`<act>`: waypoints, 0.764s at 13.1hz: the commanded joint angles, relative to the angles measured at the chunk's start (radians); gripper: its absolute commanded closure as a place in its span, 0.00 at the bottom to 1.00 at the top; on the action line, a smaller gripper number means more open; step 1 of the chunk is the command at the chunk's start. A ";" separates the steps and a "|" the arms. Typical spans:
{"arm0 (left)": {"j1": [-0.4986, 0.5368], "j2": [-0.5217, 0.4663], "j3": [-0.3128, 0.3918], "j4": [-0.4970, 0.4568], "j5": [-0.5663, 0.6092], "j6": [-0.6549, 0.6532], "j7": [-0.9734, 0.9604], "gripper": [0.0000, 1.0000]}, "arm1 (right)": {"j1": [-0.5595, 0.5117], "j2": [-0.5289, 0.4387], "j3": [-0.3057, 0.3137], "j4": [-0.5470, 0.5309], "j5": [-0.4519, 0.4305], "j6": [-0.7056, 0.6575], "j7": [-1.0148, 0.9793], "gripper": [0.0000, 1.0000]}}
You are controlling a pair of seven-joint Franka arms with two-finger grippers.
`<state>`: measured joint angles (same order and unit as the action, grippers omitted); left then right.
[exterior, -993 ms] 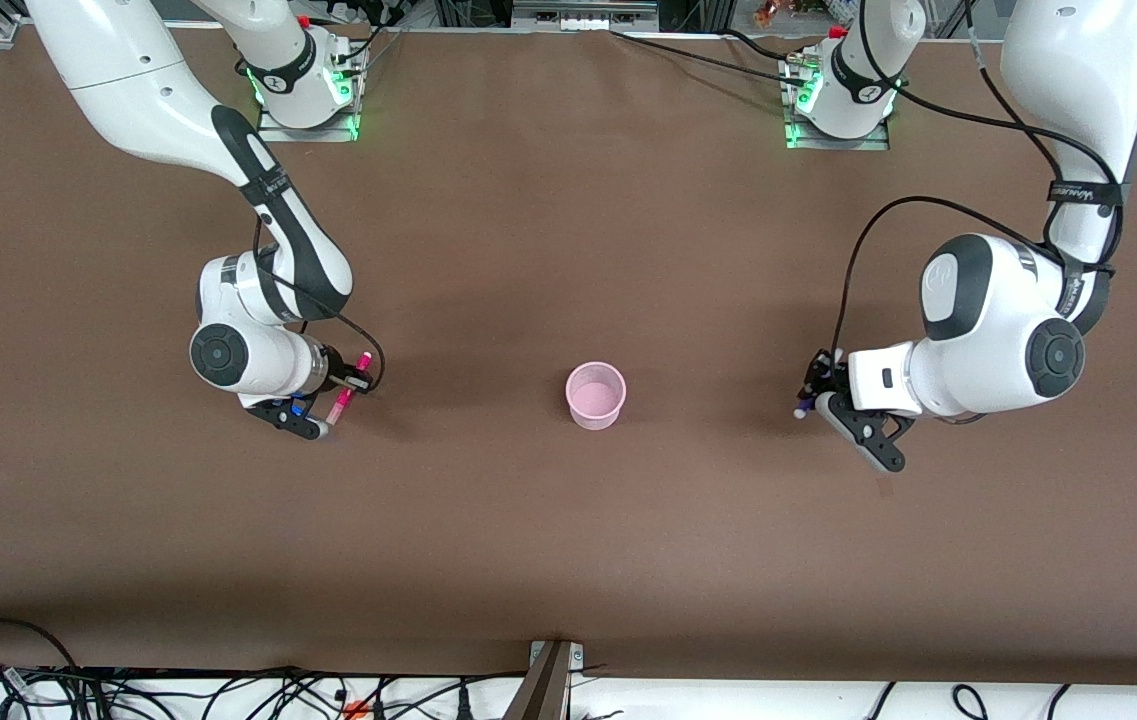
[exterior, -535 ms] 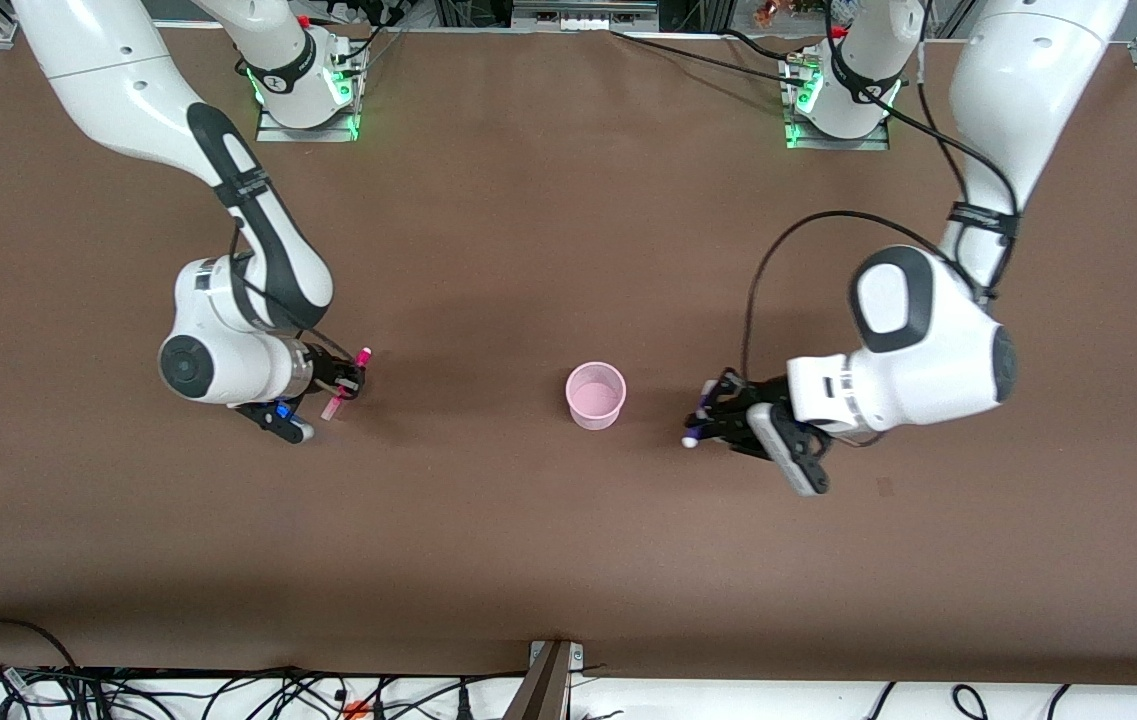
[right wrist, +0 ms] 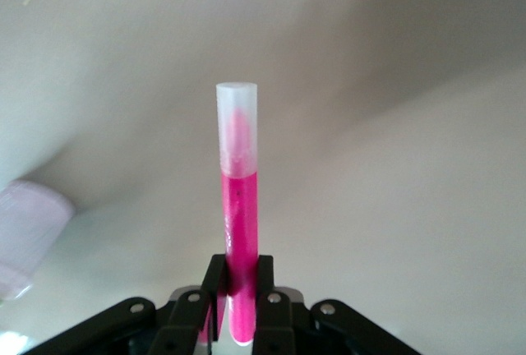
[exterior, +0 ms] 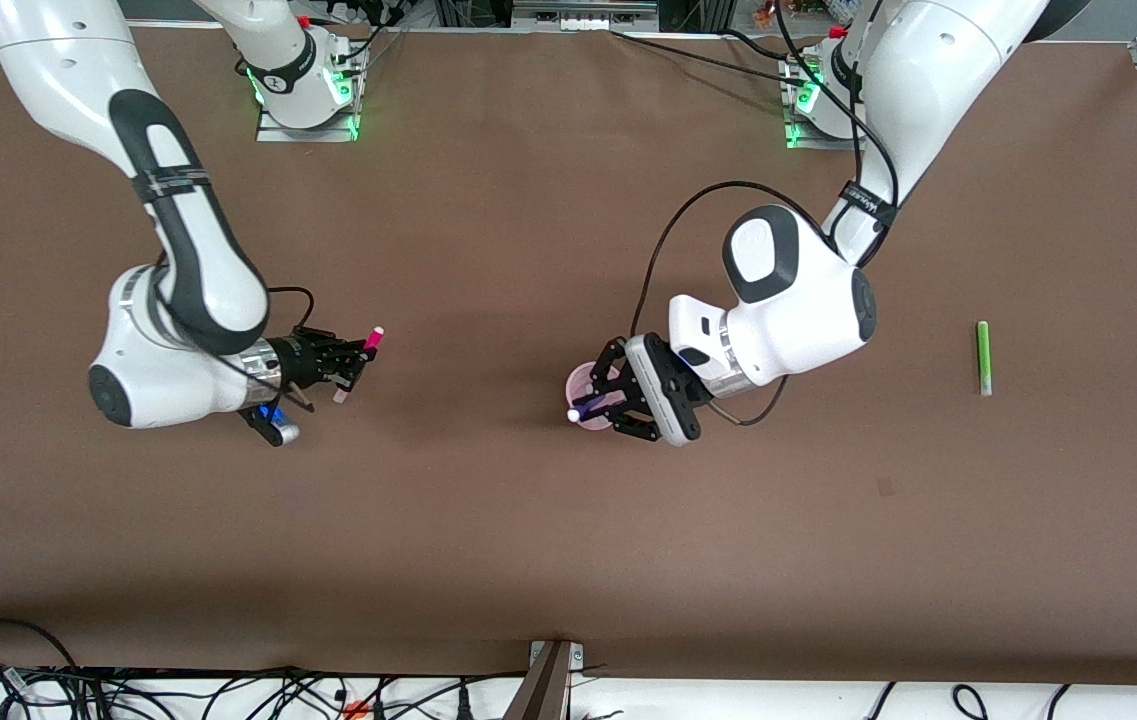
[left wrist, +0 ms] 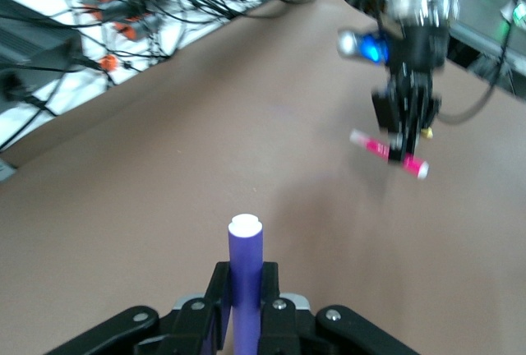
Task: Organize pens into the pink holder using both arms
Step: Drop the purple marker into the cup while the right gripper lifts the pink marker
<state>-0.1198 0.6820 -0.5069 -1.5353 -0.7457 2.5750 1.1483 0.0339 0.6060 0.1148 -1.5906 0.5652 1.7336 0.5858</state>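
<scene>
My left gripper (exterior: 603,397) is shut on the purple pen (exterior: 588,406) and hangs over the pink holder (exterior: 578,381), which it mostly covers. In the left wrist view the purple pen (left wrist: 246,265) stands between the closed fingers (left wrist: 219,297). My right gripper (exterior: 348,362) is shut on the magenta-pink pen (exterior: 370,340), above the table toward the right arm's end, apart from the holder. The right wrist view shows that pen (right wrist: 239,215) clamped, with the holder (right wrist: 29,228) at the edge. The green pen (exterior: 982,357) lies on the table toward the left arm's end. The yellow pen is out of view.
The brown table (exterior: 548,560) carries the holder and the green pen. The two arm bases with green lights (exterior: 308,95) stand along the edge farthest from the front camera. Cables (exterior: 228,695) hang below the edge nearest it.
My left arm has swung the purple pen from its own end of the table to over the holder, uncovering the green pen. My right arm rose and turned the magenta-pink pen.
</scene>
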 commanded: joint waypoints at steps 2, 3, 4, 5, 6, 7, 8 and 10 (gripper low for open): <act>0.009 0.013 -0.012 -0.060 -0.043 0.014 0.217 1.00 | -0.055 -0.006 0.008 0.037 0.168 -0.143 0.035 0.97; -0.009 0.013 -0.013 -0.060 -0.050 0.016 0.211 1.00 | -0.066 -0.005 0.008 0.044 0.206 -0.169 0.060 0.97; -0.021 0.008 -0.013 -0.065 -0.060 0.016 0.209 1.00 | -0.068 -0.005 0.008 0.050 0.246 -0.189 0.081 0.97; -0.018 0.005 -0.013 -0.072 -0.057 0.014 0.214 0.72 | -0.068 -0.005 0.009 0.054 0.287 -0.196 0.106 0.97; -0.014 0.005 -0.013 -0.075 -0.052 0.011 0.232 0.01 | -0.066 -0.005 0.011 0.054 0.332 -0.197 0.133 0.97; -0.024 -0.005 -0.013 -0.077 -0.043 0.010 0.237 0.00 | -0.063 -0.005 0.014 0.054 0.373 -0.197 0.159 0.97; -0.023 -0.015 -0.016 -0.074 -0.052 -0.004 0.205 0.00 | -0.059 -0.003 0.016 0.061 0.425 -0.195 0.193 0.97; 0.002 -0.069 -0.024 -0.075 -0.052 -0.129 0.069 0.00 | -0.043 -0.003 0.017 0.069 0.491 -0.184 0.248 0.97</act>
<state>-0.1400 0.6910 -0.5267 -1.5881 -0.7651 2.5456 1.2963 -0.0190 0.6059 0.1278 -1.5377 1.0001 1.5559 0.7739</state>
